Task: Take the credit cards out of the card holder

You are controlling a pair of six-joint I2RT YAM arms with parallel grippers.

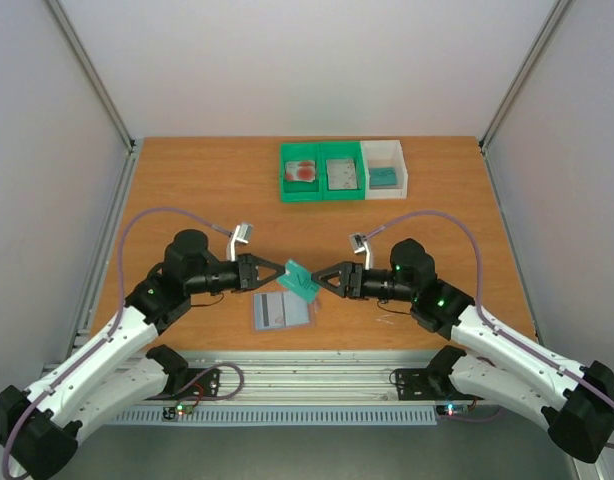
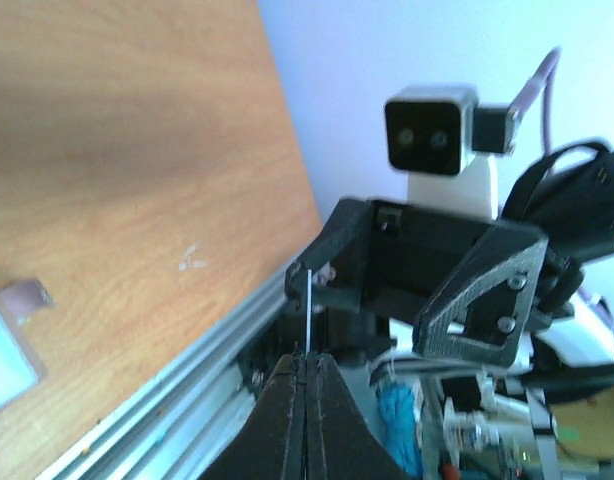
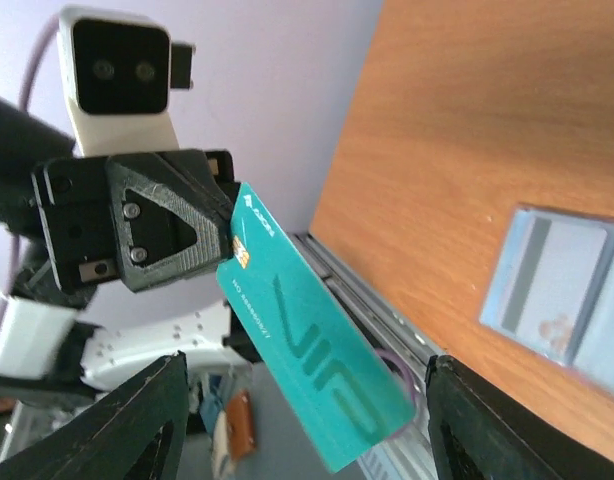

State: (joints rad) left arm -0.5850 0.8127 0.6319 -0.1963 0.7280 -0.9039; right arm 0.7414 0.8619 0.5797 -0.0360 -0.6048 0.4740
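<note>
Left gripper point(image 1: 283, 271) pinches the teal card point(image 1: 301, 281); right gripper point(image 1: 318, 279) gapes empty. At its six o'clock, the open card holder point(image 1: 303, 318) contains a grey card point(image 3: 549, 282).

The top camera looks steeply down from behind the arm bases point(image 1: 172, 362) onto the whole table point(image 1: 187, 180). The wrist cameras sit close in, low over the table, facing each other; all three views share the teal card point(image 3: 307, 350).

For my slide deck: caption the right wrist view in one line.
Left gripper holds the teal card toward the open right gripper; card holder lies open on the table.
</note>
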